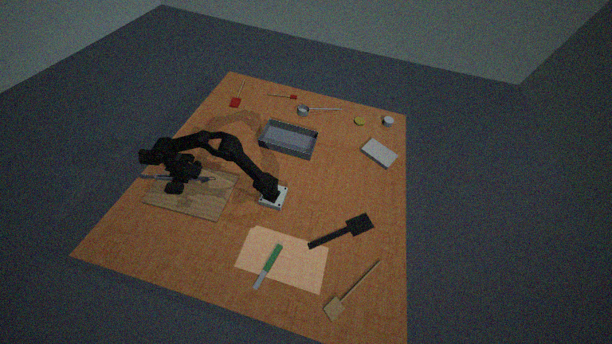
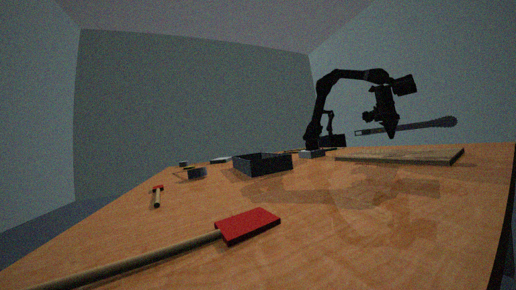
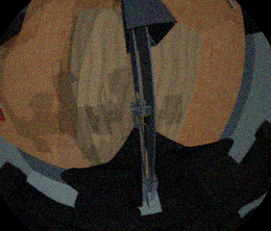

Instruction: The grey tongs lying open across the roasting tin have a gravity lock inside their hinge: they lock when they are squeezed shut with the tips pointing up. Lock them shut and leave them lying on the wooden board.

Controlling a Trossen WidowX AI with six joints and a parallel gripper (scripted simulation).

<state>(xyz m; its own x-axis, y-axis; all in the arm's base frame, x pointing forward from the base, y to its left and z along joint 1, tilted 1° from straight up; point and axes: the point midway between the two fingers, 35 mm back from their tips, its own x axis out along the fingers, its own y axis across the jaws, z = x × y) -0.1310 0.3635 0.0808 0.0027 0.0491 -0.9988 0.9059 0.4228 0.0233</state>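
My gripper (image 2: 391, 135) (image 3: 139, 129) points down and is shut on the grey tongs (image 1: 151, 177) (image 2: 426, 123) (image 3: 147, 67), around the middle of their length. The tongs are in the air over the wooden board (image 1: 158, 201) (image 2: 418, 156) (image 3: 94, 48). They lie nearly level, with the broad scalloped tip end at the right in the exterior view, slightly higher than the ringed hinge end. Their two arms look close together in the wrist view. The lock inside the hinge cannot be seen. The roasting tin (image 1: 284, 150) (image 2: 271, 167) holds no tongs.
A red-headed turner (image 1: 235, 102) (image 2: 247, 224) and a small red-headed tool (image 1: 293, 96) (image 2: 157, 191) lie beyond the tin. A knife (image 1: 272, 258) lies on a pale sheet (image 1: 311, 275), near a black turner (image 1: 359, 224). The table's edge is close beside the board.
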